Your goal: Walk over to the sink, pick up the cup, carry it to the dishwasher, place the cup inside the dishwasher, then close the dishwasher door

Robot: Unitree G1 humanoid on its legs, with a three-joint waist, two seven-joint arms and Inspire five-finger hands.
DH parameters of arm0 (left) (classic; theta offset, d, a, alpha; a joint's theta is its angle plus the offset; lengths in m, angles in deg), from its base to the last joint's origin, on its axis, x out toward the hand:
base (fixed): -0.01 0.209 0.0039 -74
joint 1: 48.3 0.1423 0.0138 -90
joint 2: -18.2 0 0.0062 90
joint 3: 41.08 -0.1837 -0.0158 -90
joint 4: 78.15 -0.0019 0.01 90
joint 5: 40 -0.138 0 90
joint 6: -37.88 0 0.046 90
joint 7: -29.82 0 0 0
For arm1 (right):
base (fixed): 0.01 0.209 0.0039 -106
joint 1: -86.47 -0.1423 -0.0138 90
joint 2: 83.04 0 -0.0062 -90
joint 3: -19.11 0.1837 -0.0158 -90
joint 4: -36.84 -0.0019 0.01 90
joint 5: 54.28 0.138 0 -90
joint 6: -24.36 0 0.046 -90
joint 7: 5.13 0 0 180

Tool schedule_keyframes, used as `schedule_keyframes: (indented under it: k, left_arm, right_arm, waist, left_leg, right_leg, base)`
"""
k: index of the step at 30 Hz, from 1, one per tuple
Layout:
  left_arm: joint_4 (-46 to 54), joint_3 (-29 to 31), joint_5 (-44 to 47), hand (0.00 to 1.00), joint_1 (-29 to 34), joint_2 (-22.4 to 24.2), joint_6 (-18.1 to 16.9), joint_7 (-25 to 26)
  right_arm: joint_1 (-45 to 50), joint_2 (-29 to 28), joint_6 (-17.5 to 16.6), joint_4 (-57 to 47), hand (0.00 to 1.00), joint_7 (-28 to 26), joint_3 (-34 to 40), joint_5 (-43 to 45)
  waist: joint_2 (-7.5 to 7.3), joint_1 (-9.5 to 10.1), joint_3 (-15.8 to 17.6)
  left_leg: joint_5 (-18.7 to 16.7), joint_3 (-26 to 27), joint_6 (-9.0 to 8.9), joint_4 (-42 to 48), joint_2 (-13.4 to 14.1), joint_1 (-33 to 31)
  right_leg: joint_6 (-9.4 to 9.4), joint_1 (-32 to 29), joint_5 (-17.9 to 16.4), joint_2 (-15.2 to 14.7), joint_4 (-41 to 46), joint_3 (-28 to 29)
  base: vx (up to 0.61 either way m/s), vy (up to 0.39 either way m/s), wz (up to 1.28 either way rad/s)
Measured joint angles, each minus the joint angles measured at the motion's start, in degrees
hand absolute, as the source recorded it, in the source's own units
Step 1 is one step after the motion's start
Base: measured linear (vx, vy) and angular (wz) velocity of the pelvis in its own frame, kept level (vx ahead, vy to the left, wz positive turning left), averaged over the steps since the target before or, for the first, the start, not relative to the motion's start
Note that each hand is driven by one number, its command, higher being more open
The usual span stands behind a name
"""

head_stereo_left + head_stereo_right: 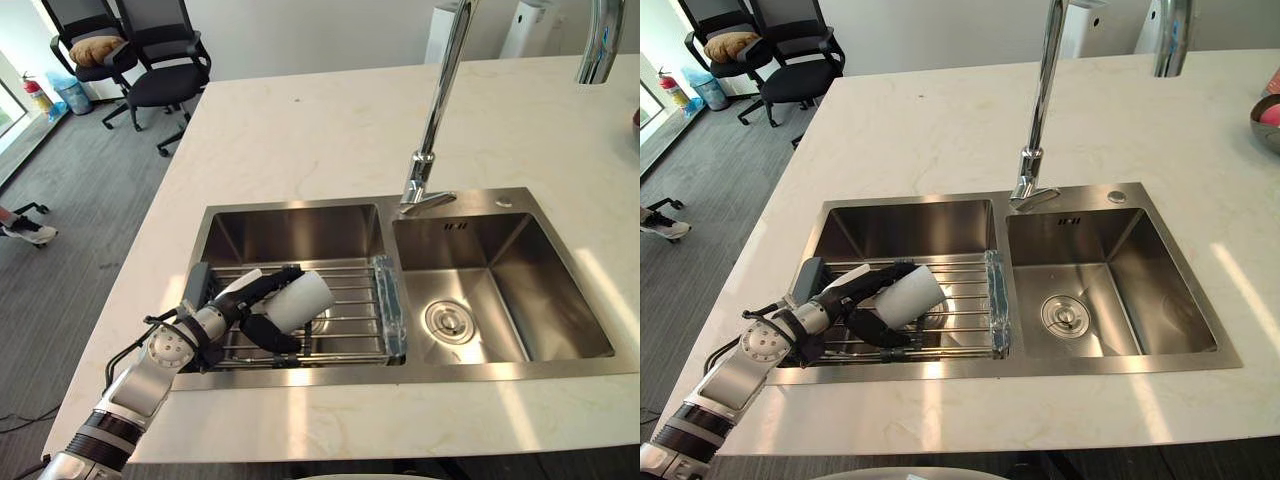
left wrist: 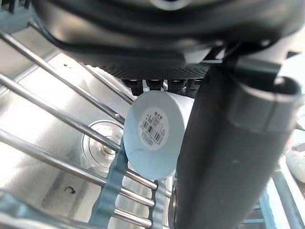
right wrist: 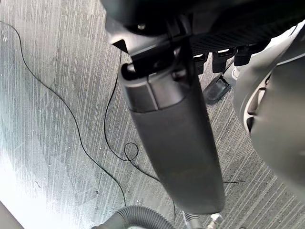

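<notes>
A white cup [image 1: 302, 297] lies on its side over the wire rack [image 1: 350, 322] in the left basin of the steel sink [image 1: 300, 373]. My left hand [image 1: 228, 314] reaches in from the sink's front left corner and is open around the cup, fingers over its top and thumb [image 2: 224, 157] under its near side. In the left wrist view the cup's labelled base [image 2: 155, 133] faces the palm. I cannot tell whether the cup still touches the rack. My right hand [image 3: 176, 143] hangs over grey floor with its thumb straight.
A tall faucet [image 1: 440, 100] stands behind the divider between the basins. The right basin [image 1: 500, 290] holds only its drain. The pale counter [image 1: 320, 140] surrounds the sink. Black office chairs [image 1: 150, 60] stand at the far left. A bowl [image 1: 1268, 120] sits at the counter's right edge.
</notes>
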Motion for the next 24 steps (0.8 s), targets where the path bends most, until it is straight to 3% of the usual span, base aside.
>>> schedule_keyframes:
  k: [12,19,20,24]
  left_arm:
    - [1.2,0.5,2.4,1.0,0.0,2.8,5.5,2.8]
    - [1.2,1.0,1.9,1.0,0.0,4.2,6.6,3.3]
    - [1.2,1.0,0.6,0.0,-0.1,4.4,6.6,3.2]
    - [1.5,1.1,-6.1,0.0,-1.2,4.5,6.2,2.7]
  right_arm:
    - [0.0,0.0,-0.3,0.0,1.0,0.2,-0.6,0.0]
    - [0.1,0.1,-0.5,0.0,1.0,0.2,-0.9,0.1]
    - [0.1,0.1,-0.5,0.0,1.0,0.2,-1.0,0.1]
    - [0.0,0.2,-0.5,0.0,1.0,0.4,-1.6,0.2]
  waist:
    - [-0.08,0.01,0.1]
    - [-0.13,0.04,0.1]
    - [-0.16,0.04,0.1]
    - [-0.25,0.03,0.1]
  left_leg:
    - [0.0,-0.1,0.03,0.2,0.0,-0.1]
    - [0.0,-0.1,0.03,0.2,0.0,-0.1]
    - [0.0,-0.1,0.03,0.2,0.0,-0.1]
    - [0.0,-0.1,0.03,0.2,0.0,-0.1]
  right_leg:
    - [0.02,0.0,0.0,0.0,0.0,0.0]
    - [0.03,0.0,0.0,0.0,0.0,0.0]
    - [0.03,0.0,0.0,0.0,0.0,0.0]
    - [0.02,0.1,0.0,0.0,0.0,0.0]
  base:
    - [0.0,0.0,0.0]
    - [0.0,0.0,0.0]
    - [0.0,0.0,0.0]
    - [0.0,0.0,0.0]
